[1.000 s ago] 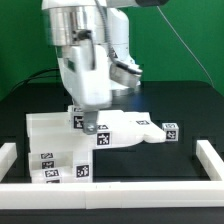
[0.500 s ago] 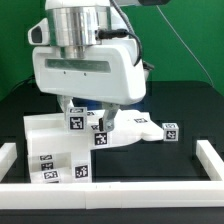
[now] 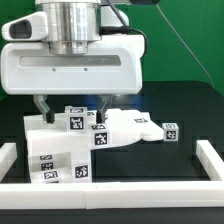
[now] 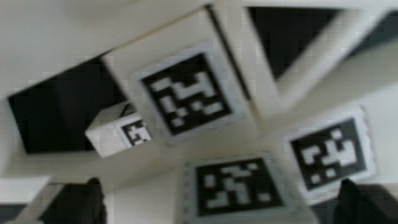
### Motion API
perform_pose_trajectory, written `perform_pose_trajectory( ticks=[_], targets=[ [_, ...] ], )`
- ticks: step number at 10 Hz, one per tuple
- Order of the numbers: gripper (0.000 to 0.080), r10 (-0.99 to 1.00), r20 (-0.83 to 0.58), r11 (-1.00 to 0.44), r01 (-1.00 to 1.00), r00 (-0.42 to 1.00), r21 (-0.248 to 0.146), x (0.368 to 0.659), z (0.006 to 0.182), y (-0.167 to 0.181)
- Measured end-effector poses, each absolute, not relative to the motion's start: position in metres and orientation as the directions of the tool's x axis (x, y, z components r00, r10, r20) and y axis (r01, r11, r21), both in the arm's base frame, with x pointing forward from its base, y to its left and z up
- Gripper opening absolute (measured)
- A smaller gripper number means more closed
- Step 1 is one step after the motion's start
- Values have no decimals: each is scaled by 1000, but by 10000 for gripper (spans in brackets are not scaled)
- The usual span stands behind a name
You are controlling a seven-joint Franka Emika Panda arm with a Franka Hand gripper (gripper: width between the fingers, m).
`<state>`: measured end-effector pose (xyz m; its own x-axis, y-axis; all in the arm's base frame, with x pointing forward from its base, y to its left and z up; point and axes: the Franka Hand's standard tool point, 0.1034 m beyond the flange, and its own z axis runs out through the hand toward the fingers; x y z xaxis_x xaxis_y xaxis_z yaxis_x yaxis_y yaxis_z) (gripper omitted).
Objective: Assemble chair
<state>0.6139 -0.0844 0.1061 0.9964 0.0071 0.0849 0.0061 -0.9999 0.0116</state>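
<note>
Hand [image 3: 68, 107] spread wide, empty, over the chair parts [image 3: 85, 135]. Risk: descending off-centre, a finger clips the tagged block at 6 o'clock, shifting the stack.

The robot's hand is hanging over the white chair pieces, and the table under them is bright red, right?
Not quite. The hand does hang over the white chair pieces, but the table is black, not red. The exterior view shows it.

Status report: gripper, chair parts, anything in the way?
Gripper open, empty, above the chair parts. Parts clustered on the black table. Nothing seen blocking.
</note>
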Motion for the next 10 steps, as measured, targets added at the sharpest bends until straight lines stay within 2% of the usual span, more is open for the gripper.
perform_pose_trajectory(
  ticks=[3, 4, 5, 6, 10],
  targets=[
    [622, -9, 81, -1000, -10, 997, 10, 613, 103, -86],
    [447, -53, 81, -999, -54, 995, 5, 613, 103, -86],
    [447, -135, 81, -991, -136, 987, -2, 613, 103, -86],
    [277, -200, 81, -980, -200, 976, -8, 613, 103, -86],
    [281, -484, 76, -875, -483, 872, -32, 613, 102, -86]
  ],
)
